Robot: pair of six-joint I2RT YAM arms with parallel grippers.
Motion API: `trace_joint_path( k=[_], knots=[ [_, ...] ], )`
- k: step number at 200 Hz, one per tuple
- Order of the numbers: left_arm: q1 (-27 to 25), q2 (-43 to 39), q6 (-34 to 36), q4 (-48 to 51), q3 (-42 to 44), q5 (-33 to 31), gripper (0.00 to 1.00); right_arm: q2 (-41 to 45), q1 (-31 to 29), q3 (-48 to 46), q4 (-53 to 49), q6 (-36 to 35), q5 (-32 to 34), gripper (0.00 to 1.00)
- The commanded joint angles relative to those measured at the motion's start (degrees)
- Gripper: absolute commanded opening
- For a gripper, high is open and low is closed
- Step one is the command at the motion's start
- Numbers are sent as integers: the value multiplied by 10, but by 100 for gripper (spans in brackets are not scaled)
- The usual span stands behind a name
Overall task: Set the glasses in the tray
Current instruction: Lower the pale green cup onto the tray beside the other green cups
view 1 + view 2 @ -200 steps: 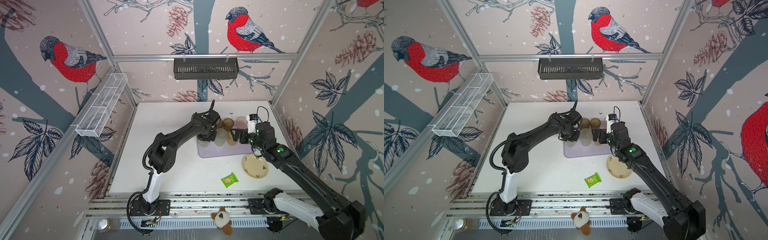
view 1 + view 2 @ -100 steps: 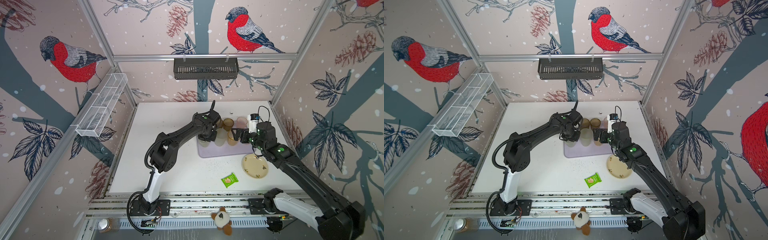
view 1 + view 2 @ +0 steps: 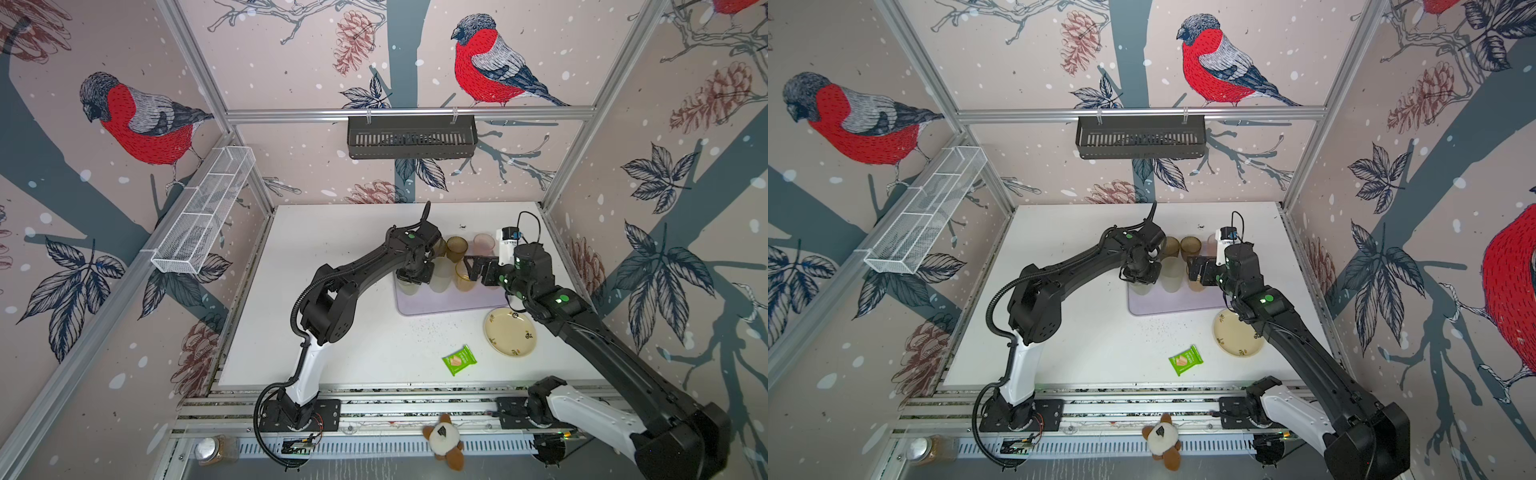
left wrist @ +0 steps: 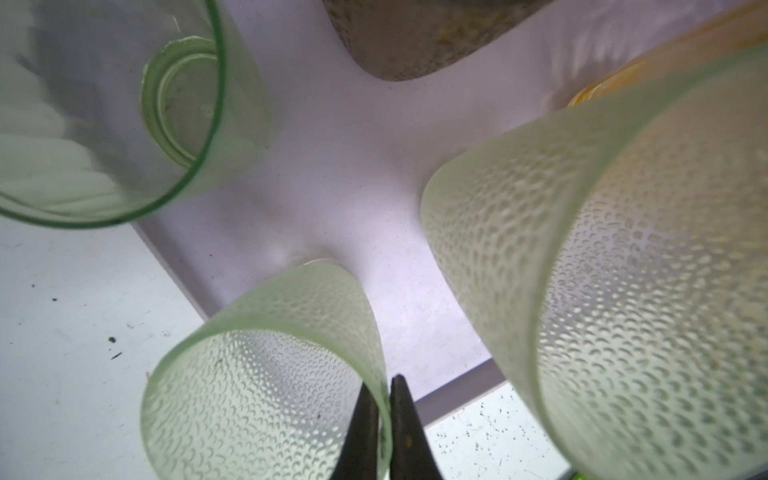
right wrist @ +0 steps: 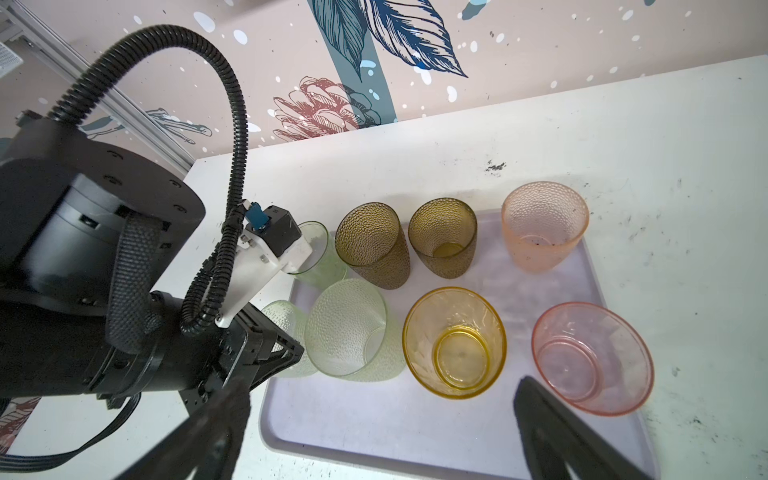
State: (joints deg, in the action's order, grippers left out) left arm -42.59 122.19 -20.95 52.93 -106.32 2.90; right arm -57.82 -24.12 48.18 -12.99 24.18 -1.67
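The lilac tray holds several glasses: two brown, two pink, an amber one, two frosted pale green ones and a smooth green one. My left gripper is shut on the rim of a dimpled green glass. One finger is inside the glass and one outside, and the glass stands upright at the tray's near left corner. My right gripper hangs open over the tray beside the amber glass, holding nothing.
A cream flowered plate lies just in front of the tray's right front corner, and a green snack packet lies nearer the front. A black slotted basket hangs on the back wall and a white wire shelf on the left wall.
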Motion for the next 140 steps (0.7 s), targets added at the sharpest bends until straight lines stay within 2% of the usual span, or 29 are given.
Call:
trace_joint_path(
  k=[1,140],
  knots=[
    [-2,2,1,-1,-5,1,6,-2,2,1,17,3,-6,99],
    [-3,5,-2,0,-13,3,6,0,5,-2,20,3,-11,99]
  ],
)
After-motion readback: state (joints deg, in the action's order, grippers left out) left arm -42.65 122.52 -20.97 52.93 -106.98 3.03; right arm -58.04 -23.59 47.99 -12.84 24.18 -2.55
